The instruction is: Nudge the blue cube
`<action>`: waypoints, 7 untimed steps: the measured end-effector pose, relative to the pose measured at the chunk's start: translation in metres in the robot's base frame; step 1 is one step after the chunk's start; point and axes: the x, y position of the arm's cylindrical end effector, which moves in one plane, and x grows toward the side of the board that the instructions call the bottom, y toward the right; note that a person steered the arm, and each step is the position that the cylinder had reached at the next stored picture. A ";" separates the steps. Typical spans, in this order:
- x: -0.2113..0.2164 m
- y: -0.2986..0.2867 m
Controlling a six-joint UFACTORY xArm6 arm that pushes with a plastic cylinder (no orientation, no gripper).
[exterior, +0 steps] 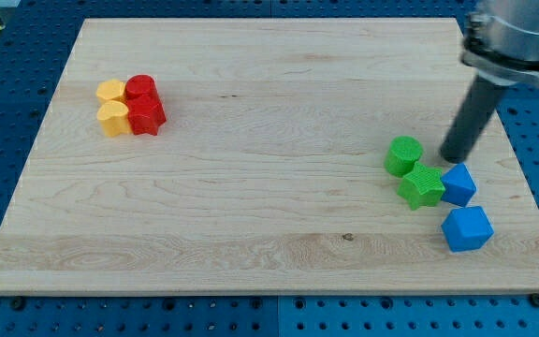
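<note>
A blue cube (466,228) lies near the view's lower right corner of the wooden board (251,187). A second blue block (458,184) sits just above it, touching a green star block (422,185). A green cylinder (403,154) lies up-left of the star. My tip (456,158) stands just above the upper blue block and right of the green cylinder, apart from the lower blue cube.
A cluster at the view's upper left holds a yellow block (111,91), a yellow heart-like block (113,119), a red cylinder (141,88) and a red star block (146,116). Blue pegboard (7,94) surrounds the board.
</note>
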 end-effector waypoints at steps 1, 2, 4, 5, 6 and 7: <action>0.029 0.023; 0.073 0.006; 0.095 -0.005; 0.096 -0.007; 0.106 -0.005; 0.110 -0.005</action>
